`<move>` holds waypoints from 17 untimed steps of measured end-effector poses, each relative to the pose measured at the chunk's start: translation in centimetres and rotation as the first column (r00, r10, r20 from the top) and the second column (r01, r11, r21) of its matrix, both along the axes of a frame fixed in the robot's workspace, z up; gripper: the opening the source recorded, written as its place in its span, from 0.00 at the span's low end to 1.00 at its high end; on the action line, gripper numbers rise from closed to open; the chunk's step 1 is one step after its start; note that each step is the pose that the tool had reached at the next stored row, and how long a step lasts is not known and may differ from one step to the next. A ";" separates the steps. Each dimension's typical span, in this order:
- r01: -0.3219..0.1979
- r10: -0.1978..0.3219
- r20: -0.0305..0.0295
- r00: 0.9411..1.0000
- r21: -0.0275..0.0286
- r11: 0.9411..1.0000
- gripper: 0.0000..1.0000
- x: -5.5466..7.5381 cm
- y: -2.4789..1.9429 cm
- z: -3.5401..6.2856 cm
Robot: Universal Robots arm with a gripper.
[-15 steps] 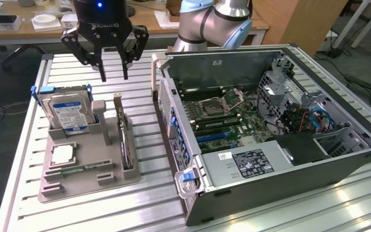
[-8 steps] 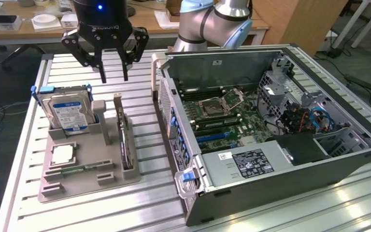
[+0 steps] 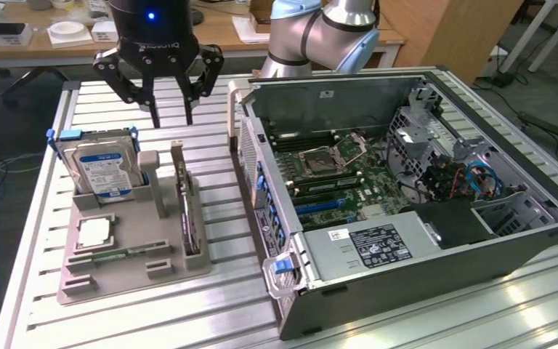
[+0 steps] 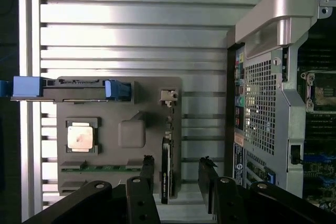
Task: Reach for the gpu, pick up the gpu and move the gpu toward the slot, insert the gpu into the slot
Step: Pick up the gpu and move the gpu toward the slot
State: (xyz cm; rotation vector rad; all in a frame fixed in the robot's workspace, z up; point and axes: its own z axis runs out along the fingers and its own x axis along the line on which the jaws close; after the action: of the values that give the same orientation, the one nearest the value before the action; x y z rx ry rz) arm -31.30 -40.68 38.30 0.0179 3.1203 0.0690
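A: What is sitting at the exterior view's left?
B: A drive (image 3: 104,171) is standing upright at the far end of a grey tray (image 3: 124,280). A chip (image 3: 95,233) and a memory stick (image 3: 124,252) are lying nearer the camera.

A: And the claw?
B: The claw (image 3: 171,116) is hanging above the table (image 3: 221,305), over the tray's right side. Its fingers (image 3: 153,109) are spreading wide and gripping nothing.

A: Where is the gpu?
B: The gpu (image 3: 189,218) is standing on its long edge in a groove along the tray's right side, with its bracket (image 3: 177,158) pointing toward the far end. In the wrist view it is showing between the two fingers, beneath them and untouched.

A: What is lying further right?
B: The case (image 3: 511,240) is lying on its side with the panel off, just beside the tray. Inside, the green board (image 3: 357,182) is facing up. The blue slot (image 3: 320,206) is sitting with nothing in it, near the power unit (image 3: 376,243) and well apart from the gpu
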 end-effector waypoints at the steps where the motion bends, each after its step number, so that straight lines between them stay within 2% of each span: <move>1: 0.000 0.000 0.000 1.000 0.000 1.000 0.47 0.0 -0.03 -0.05; 17: 0.000 0.000 0.000 1.000 0.000 1.000 0.47 0.0 -0.60 -0.94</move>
State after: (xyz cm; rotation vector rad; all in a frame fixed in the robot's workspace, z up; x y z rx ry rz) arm -31.32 -41.28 37.36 0.0179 3.1207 0.0691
